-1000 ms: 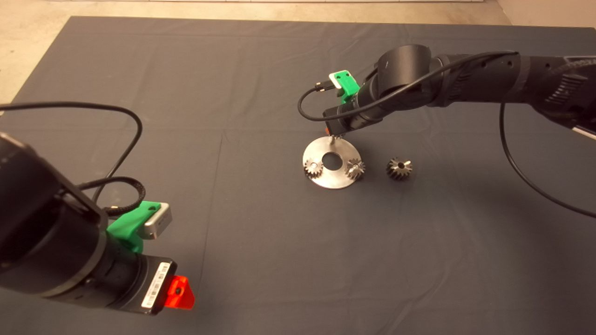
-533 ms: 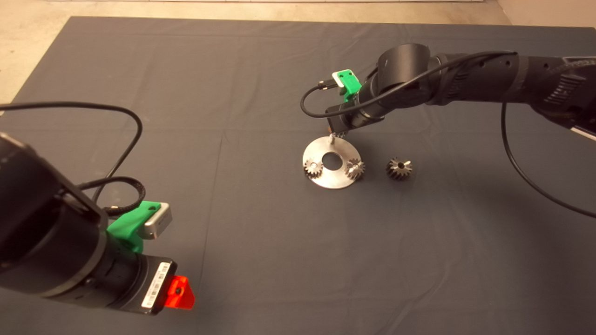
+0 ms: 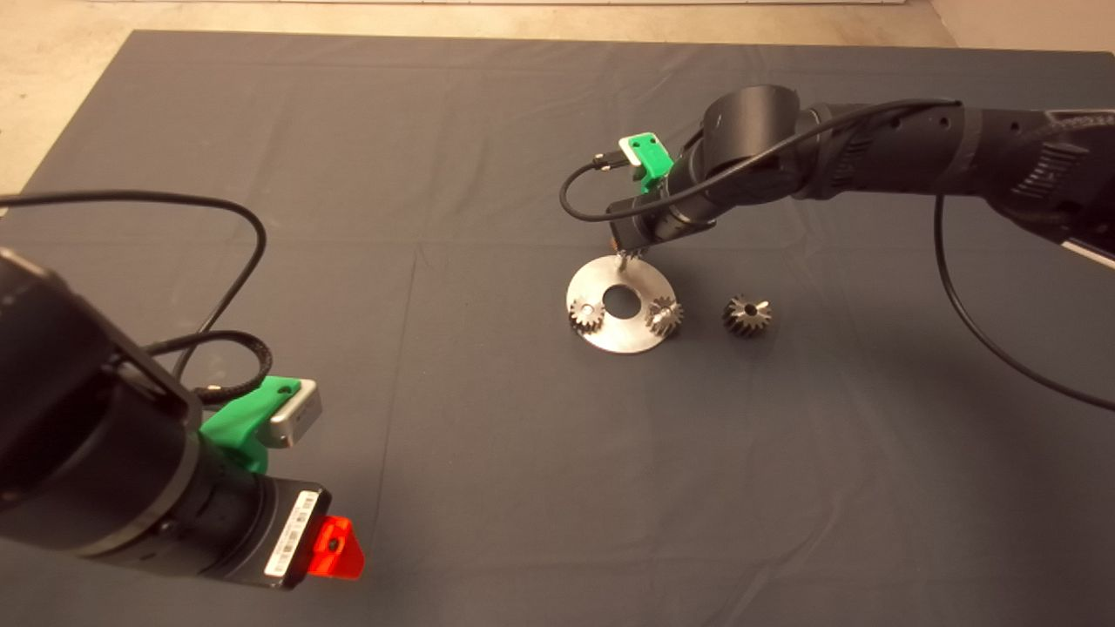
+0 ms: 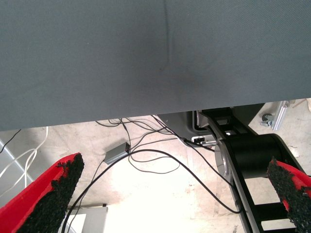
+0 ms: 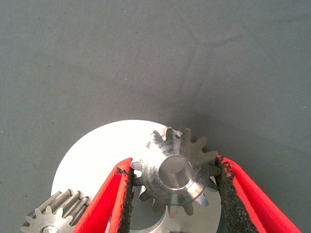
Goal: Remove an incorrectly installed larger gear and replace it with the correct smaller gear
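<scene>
The right gripper has its 2 red fingers closed on the small silvery steel gear directly above the round steel plate's far rim; the dark steel larger gear lies on the mat toward the right edge; the left gripper waits wide open, near-left corner.

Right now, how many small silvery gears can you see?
3: two seated on the round plate, at and; one smaller gear gripped by the right end effector over the plate's far edge.

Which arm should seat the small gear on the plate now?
Right. The right gripper already grips the smaller gear over the plate's far edge; the left gripper sits parked, open, at the mat's near-left.
</scene>
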`<state>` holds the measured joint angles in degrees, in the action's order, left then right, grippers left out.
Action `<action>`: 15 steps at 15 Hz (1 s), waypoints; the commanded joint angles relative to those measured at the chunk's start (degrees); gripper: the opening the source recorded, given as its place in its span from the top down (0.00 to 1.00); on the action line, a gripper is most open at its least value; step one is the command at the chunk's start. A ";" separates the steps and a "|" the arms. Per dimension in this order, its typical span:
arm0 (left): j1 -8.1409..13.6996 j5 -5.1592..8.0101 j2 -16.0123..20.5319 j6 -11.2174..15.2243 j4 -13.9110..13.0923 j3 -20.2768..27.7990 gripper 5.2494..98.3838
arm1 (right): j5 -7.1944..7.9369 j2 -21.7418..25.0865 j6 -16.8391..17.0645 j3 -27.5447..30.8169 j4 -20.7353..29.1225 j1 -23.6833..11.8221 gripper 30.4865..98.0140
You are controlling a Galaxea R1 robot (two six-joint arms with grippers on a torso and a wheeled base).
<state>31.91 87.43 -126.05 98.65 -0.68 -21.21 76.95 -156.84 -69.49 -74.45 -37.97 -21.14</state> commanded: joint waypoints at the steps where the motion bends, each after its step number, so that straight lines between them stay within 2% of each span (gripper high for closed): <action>1: 0.26 0.90 -0.04 0.32 -0.87 0.92 0.01 | -0.31 -0.44 -0.12 0.11 -0.43 -1.45 0.84; 15: 0.26 0.90 -0.04 0.39 -0.81 0.92 0.01 | -0.39 -1.06 -0.12 -0.77 -0.70 -1.28 0.84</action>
<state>31.89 87.43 -126.05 98.65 -0.68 -21.21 76.73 -157.53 -69.49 -75.11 -38.03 -21.10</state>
